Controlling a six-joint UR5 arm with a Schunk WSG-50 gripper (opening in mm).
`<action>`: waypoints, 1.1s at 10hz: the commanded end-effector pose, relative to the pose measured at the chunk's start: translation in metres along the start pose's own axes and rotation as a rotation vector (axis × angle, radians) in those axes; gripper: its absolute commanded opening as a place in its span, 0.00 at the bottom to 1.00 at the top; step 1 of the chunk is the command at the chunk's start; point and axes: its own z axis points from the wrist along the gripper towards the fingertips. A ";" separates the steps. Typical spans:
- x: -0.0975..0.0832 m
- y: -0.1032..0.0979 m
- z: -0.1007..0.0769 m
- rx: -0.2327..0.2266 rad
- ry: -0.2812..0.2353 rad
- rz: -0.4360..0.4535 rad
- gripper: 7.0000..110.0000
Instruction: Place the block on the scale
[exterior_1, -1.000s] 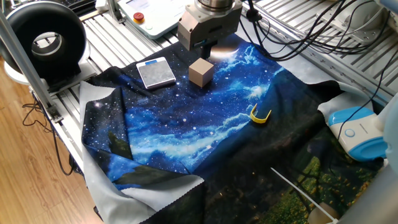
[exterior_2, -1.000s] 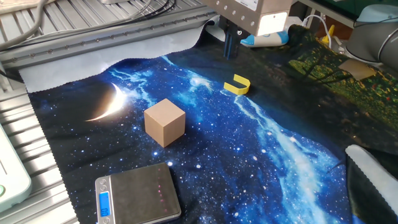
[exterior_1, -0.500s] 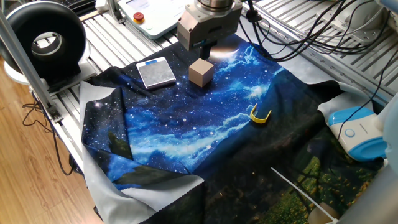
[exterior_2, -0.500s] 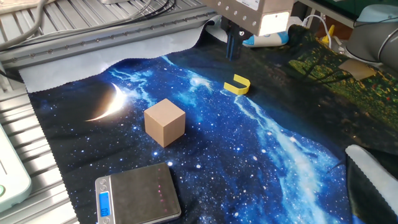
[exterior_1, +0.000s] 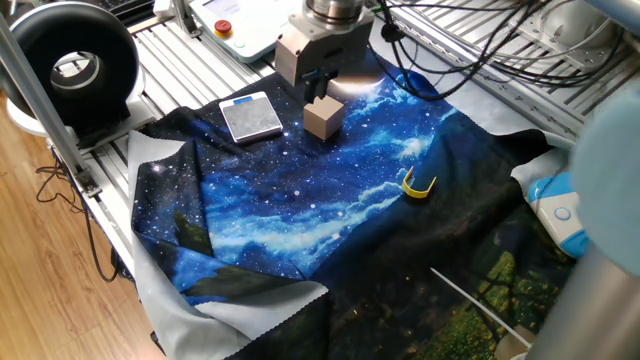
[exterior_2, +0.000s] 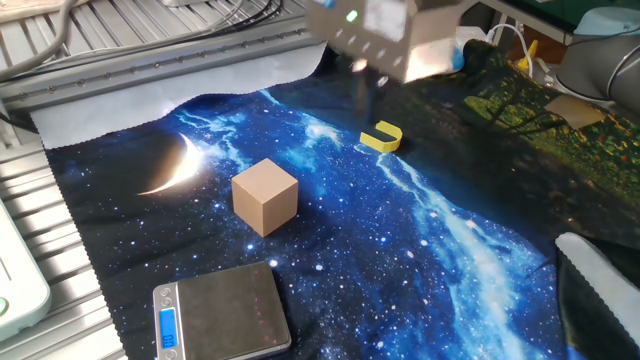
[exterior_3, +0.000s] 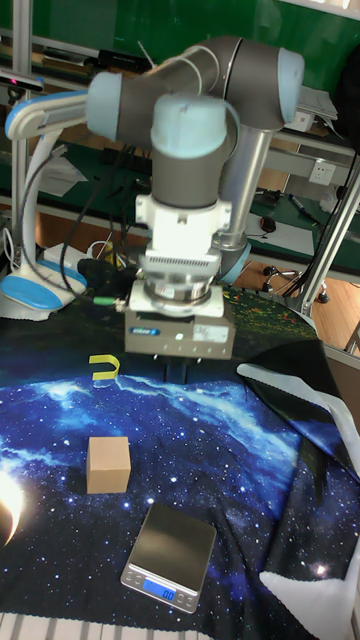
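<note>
Approach step. The gripper (exterior_3: 180, 373), empty and raised, finger spacing indiscernible, hangs above the starry cloth (exterior_1: 300, 210) just beside the block (exterior_1: 323, 117). The block sits apart from the scale (exterior_1: 250, 117) near the cloth's edge. Next: centre over the block, descend, grasp.

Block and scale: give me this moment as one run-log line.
phase: approach | block: on cloth, untouched | scale: bare, beside block | pincer: above cloth near block, holding nothing, jaw state unclear
</note>
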 end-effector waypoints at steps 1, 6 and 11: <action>-0.029 -0.024 0.023 0.002 -0.002 -0.032 0.00; -0.047 -0.048 0.028 0.091 -0.055 -0.085 0.36; -0.056 -0.062 0.052 0.100 -0.060 -0.125 0.57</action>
